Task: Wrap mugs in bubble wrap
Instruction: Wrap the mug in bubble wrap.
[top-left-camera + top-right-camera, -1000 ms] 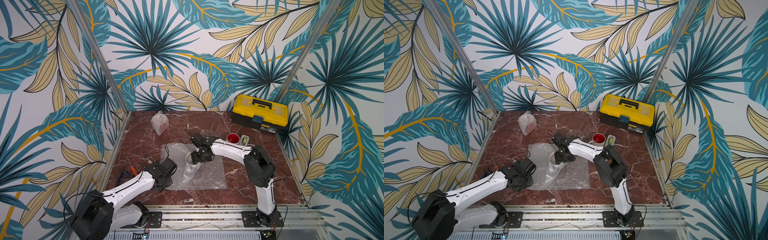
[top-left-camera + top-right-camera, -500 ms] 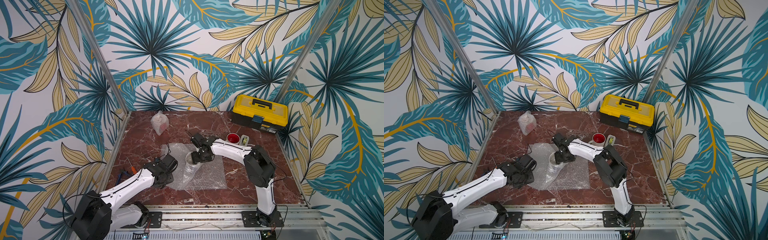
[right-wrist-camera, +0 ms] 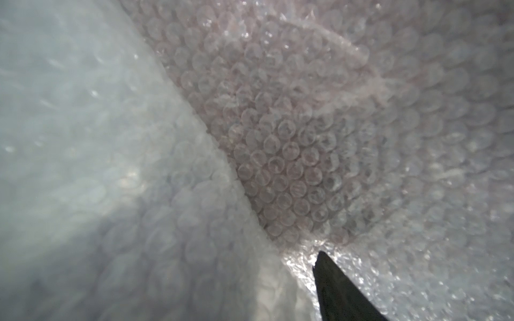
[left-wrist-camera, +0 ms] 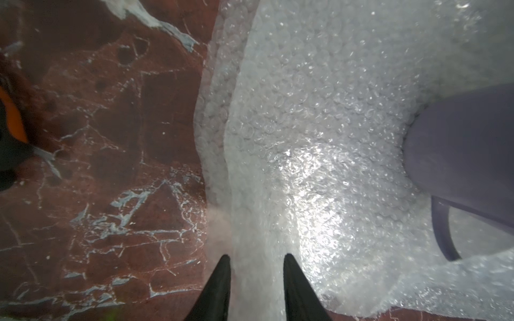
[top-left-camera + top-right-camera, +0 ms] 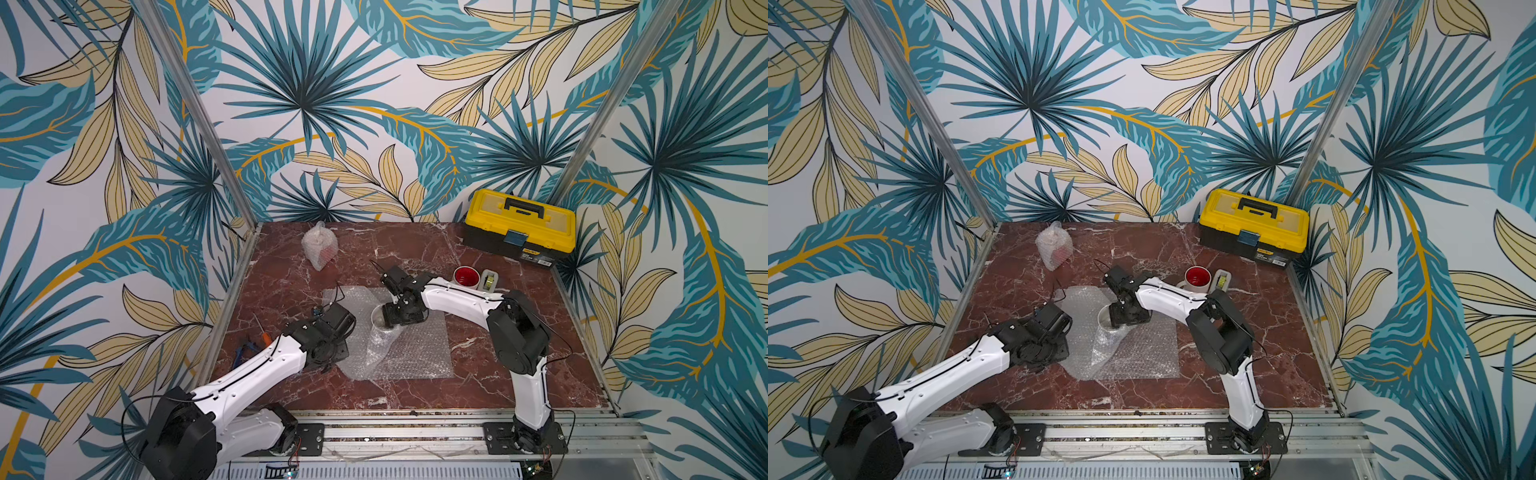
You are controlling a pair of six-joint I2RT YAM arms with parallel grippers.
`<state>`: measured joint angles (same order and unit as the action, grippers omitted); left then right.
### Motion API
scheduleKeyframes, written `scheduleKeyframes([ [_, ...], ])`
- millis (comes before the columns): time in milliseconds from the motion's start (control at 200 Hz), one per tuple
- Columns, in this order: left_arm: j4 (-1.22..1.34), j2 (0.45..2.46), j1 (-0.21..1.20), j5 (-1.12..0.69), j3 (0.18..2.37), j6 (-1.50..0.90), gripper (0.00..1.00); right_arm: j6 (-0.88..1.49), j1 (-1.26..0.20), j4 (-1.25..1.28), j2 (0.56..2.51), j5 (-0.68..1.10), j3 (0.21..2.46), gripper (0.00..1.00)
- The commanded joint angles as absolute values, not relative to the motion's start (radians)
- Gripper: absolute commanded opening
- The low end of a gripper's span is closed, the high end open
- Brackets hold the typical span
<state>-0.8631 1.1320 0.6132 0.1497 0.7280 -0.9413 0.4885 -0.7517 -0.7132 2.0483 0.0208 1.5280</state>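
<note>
walls: leaf-print panels around a red-brown marble table [image 5: 286,274].
bubble wrap: a sheet [image 5: 415,349] lies mid-table under both grippers, and one fold rises from beside the left fingers [image 4: 219,280] up to the mug.
lavender mug: [image 5: 379,322] stands on the sheet with its white mouth showing, ahead of the left fingers and off to one side [image 4: 467,144].
left gripper: [image 4: 257,258] sits low at the sheet's edge, fingers a small gap apart with wrap between them; cannot tell if they pinch it.
right gripper: [image 5: 394,322] is at the mug's rim. one finger [image 3: 333,283] presses into wrap and its partner is hidden, so the grip is unclear.
wrapped bundle: [image 5: 319,246] well beyond both grippers.
white mug: [image 5: 466,276] red inside, bare, behind the right fingers and just beside the tape dispenser [image 5: 489,281].
toolbox: [image 5: 519,226] yellow, far from all fingers.
hand tools: [image 5: 262,332] on bare marble outside the left fingers.
</note>
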Motion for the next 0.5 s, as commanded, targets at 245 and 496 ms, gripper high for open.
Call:
scheduleKeyframes([
  [245,-0.795,1.13,0.607,0.118,0.727,-0.925,0.28,0.472,-0.758,-0.774,2.1,0.015,1.513,0.7],
  [496,-0.788,1.155,0.607,0.119,0.722,-0.923,0.19,0.472,-0.758,-0.773,2.102,0.015,1.515,0.7],
])
